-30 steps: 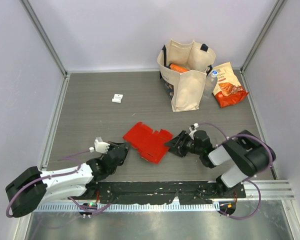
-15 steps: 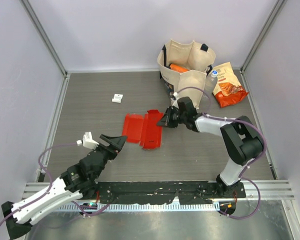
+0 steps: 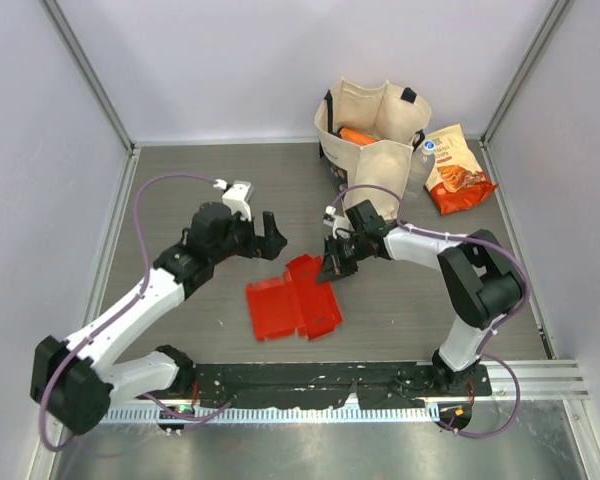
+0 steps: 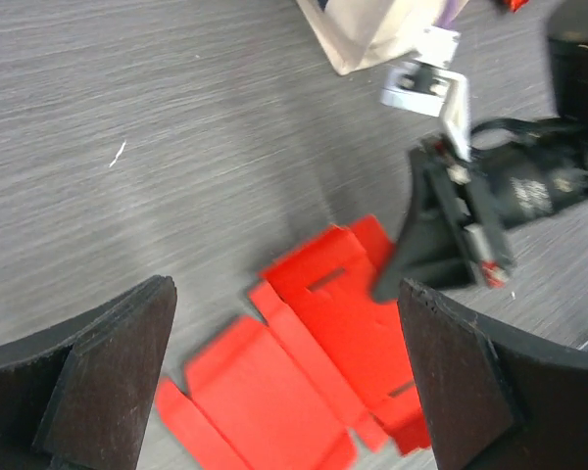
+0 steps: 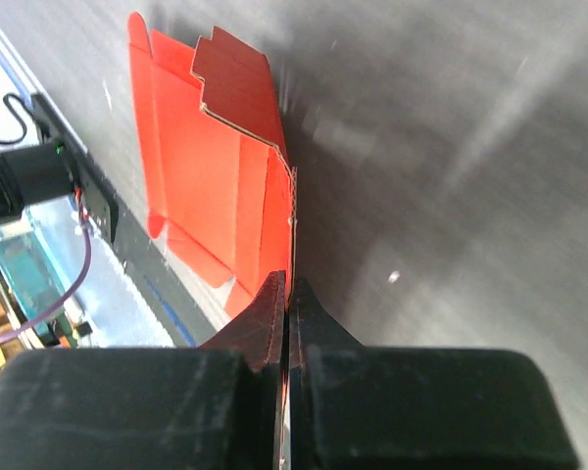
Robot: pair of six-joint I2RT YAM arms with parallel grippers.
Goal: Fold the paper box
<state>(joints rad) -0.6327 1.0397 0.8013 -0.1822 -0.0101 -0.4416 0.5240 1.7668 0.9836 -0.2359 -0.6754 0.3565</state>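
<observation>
Quick rundown for you: your right tool has its jaws squeezed together on the edge of the paper box. In the right wrist view the thin red card runs straight into the seam where the jaws meet, so it's clamped on it for real. The rest of the sheet spreads out ahead of that tool, opened out with its tabs and creases showing. From above it lies mostly flat on the worktop. The pinched flap looks tipped up a bit, but I can't say that for sure. Your left tool is the opposite story, with jaws wide apart and nothing between them. It hangs over the worktop, and the box sits ahead of it and lower down. In the left wrist view the red card shows through the gap between the jaws, but they're clear of it, no contact. Your right tool is just across the box from the left one, on the sheet's far edge. Behind the right tool stands the beige tote bag, with the snack bag just beside it, both well apart from the box.
</observation>
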